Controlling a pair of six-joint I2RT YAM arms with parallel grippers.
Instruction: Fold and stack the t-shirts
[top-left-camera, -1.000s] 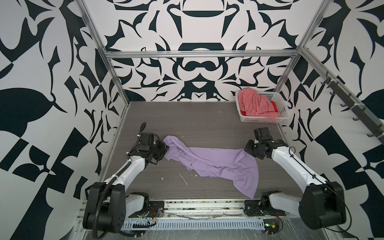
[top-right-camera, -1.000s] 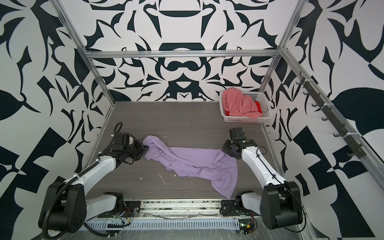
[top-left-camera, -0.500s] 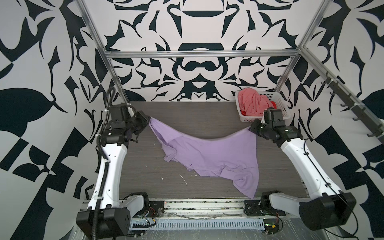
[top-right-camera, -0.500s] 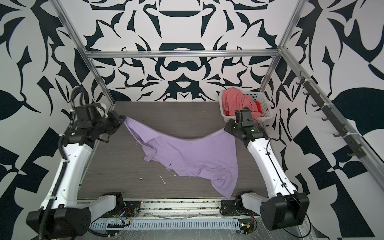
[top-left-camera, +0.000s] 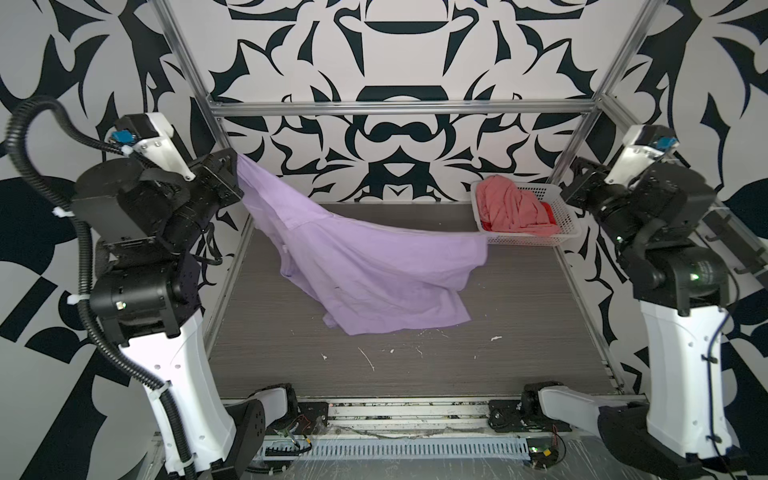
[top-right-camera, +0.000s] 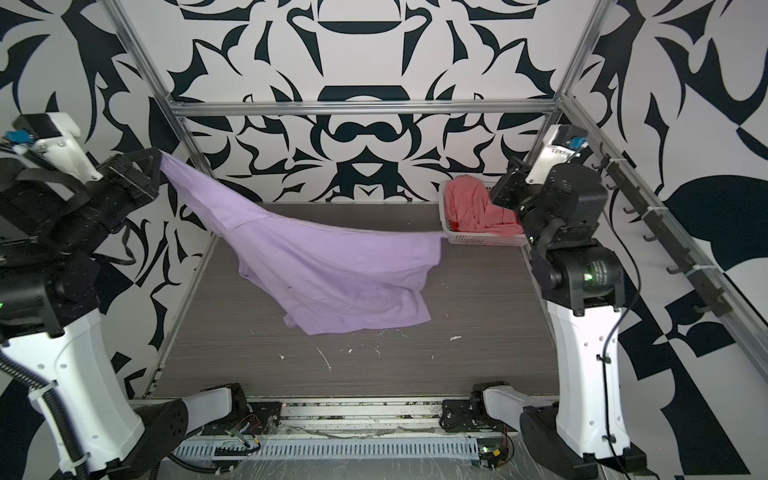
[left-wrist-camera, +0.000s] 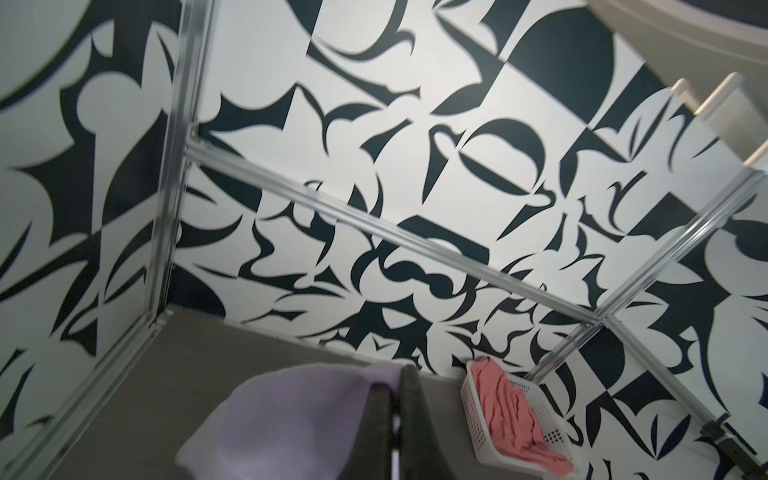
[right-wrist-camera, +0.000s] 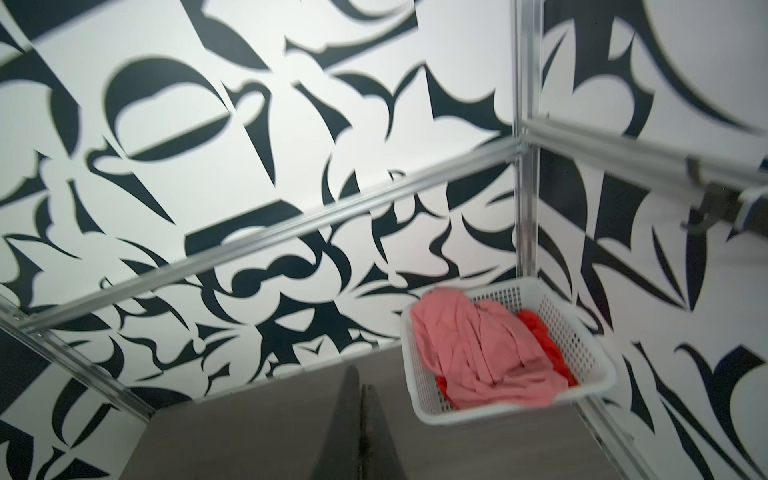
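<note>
On my feed the left gripper (top-left-camera: 235, 163) is raised high at the left side, its jaws pinching a corner of the lavender tee (top-left-camera: 374, 270); the left wrist view shows the cloth bunched over one finger (left-wrist-camera: 380, 415). From that corner the tee hangs as a wide sagging sheet across the middle of the table (top-left-camera: 519, 353). Its upper edge runs in a shallow curve to a broad, blunt end just beside the front-left corner of the basket (top-left-camera: 523, 240), and I cannot tell whether it touches there. The lower part drops in loose folds, and the hem looks to rest on the table. It is plain, wrinkled and partly doubled over, with a small dark spot (top-right-camera: 289, 286) near the middle. The right gripper (right-wrist-camera: 361, 399) is up near the basket with its jaws pressed together and no cloth between them. The pink tee (top-left-camera: 511, 208) lies crumpled in the basket over the red tee (top-left-camera: 548, 212).
</note>
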